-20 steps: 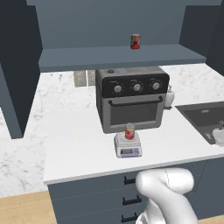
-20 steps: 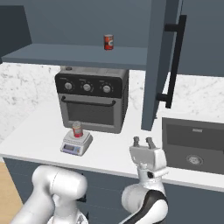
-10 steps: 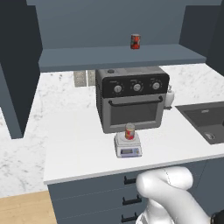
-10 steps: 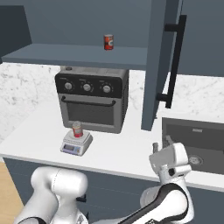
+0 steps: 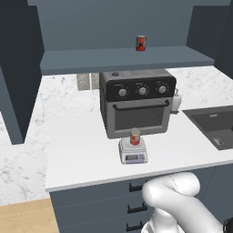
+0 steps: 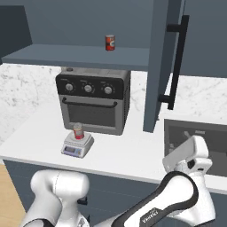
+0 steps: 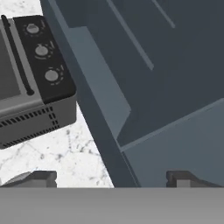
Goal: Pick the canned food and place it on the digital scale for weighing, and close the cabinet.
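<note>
The canned food [image 5: 135, 136] stands upright on the digital scale [image 5: 133, 152], which sits on the white bench [image 5: 82, 150] just in front of the toaster oven [image 5: 138, 102]. The cabinet [image 6: 162, 66] hangs open, a darker red can [image 6: 110, 43] alone on its shelf. The pincer [image 7: 109, 177] is spread wide and empty, facing the open door's edge, well right of the can.

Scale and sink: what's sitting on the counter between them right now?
In the right base view, the stretch of white counter between the digital scale and the sink is bare; the open cabinet door hangs above it.
</note>
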Tool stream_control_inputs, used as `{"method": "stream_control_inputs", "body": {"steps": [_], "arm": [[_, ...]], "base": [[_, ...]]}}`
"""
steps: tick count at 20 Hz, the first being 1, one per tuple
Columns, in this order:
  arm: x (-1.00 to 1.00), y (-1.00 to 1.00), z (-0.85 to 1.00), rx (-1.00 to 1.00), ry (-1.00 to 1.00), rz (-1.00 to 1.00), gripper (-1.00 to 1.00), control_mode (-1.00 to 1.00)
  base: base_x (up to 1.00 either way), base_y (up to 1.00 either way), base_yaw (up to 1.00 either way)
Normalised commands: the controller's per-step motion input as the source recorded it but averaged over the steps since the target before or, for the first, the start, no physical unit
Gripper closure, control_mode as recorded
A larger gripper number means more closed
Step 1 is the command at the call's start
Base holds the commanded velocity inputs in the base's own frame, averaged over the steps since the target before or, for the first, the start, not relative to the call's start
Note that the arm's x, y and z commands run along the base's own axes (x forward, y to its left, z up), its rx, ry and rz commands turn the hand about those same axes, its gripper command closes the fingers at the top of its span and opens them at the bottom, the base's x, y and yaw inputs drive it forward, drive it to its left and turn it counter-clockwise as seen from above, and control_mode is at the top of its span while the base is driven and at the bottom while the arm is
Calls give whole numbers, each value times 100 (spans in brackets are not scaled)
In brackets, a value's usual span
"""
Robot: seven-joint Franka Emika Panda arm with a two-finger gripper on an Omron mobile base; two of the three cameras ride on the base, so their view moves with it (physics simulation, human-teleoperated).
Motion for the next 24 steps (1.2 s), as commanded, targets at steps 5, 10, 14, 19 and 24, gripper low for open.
{"method": "stream_control_inputs", "body": {"steps": [5,10,14,19,24], "arm": [[7,-6,46,3,7,-4,-100,-100],[4,0,75,2,10,-1,-100,-100],[0,0,77,1,7,0,-100,-100],[-1,0,70,0,0,0,-100,-100],[-36,44,67,0,0,5,-100,-100]], "base": [[0,0,0],[0,0,0],[0,0,0],[0,0,0],[0,0,0]]}}
